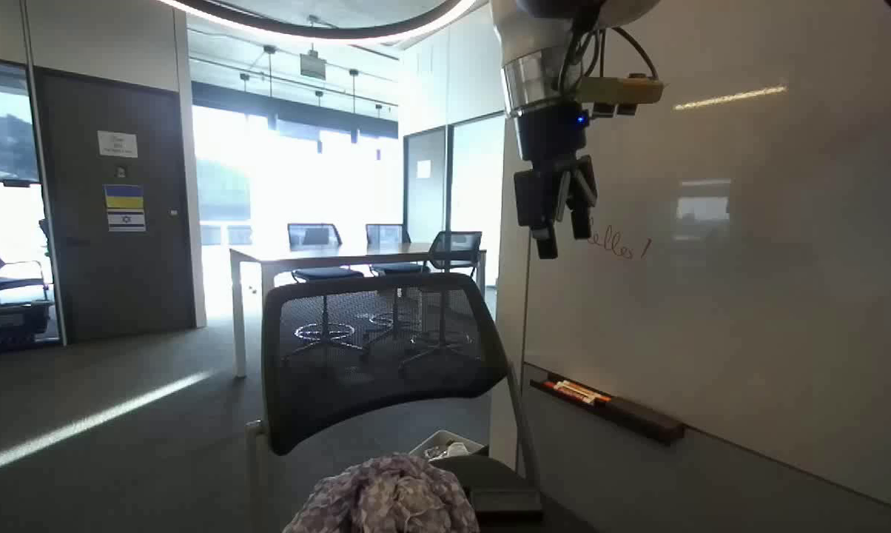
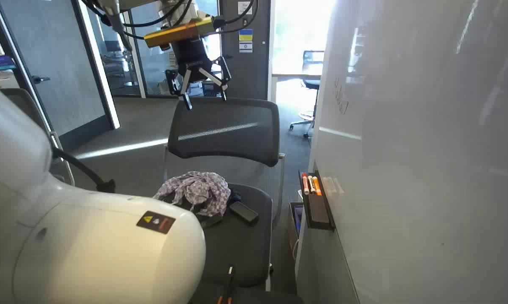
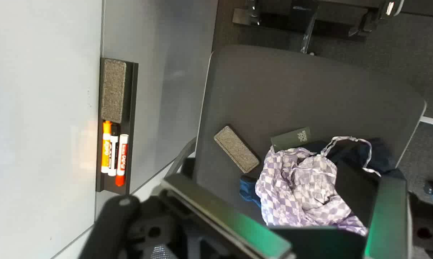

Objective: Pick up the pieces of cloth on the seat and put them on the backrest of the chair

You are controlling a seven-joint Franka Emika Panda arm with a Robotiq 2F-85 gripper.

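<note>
A crumpled purple-and-white checkered cloth lies on the chair's seat (image 3: 292, 90); this cloth shows in both exterior views (image 1: 394, 496) (image 2: 199, 192) and in the wrist view (image 3: 295, 187). Under and beside it, blue cloth shows at one side (image 3: 249, 189) and dark blue cloth (image 3: 380, 154) at the other. A dark tag (image 3: 291, 139) touches the checkered cloth. The chair's black mesh backrest (image 1: 379, 355) is bare in both exterior views (image 2: 228, 131). My gripper (image 1: 564, 235) is open and empty, high above the seat; its spread fingers also show here (image 2: 206, 99).
A grey eraser (image 3: 237, 148) lies on the seat beside the cloth. A whiteboard (image 1: 712, 311) stands along the chair's side, with a protruding tray (image 2: 319, 213) holding markers and another eraser. My white arm (image 2: 123, 249) covers part of the seat in an exterior view.
</note>
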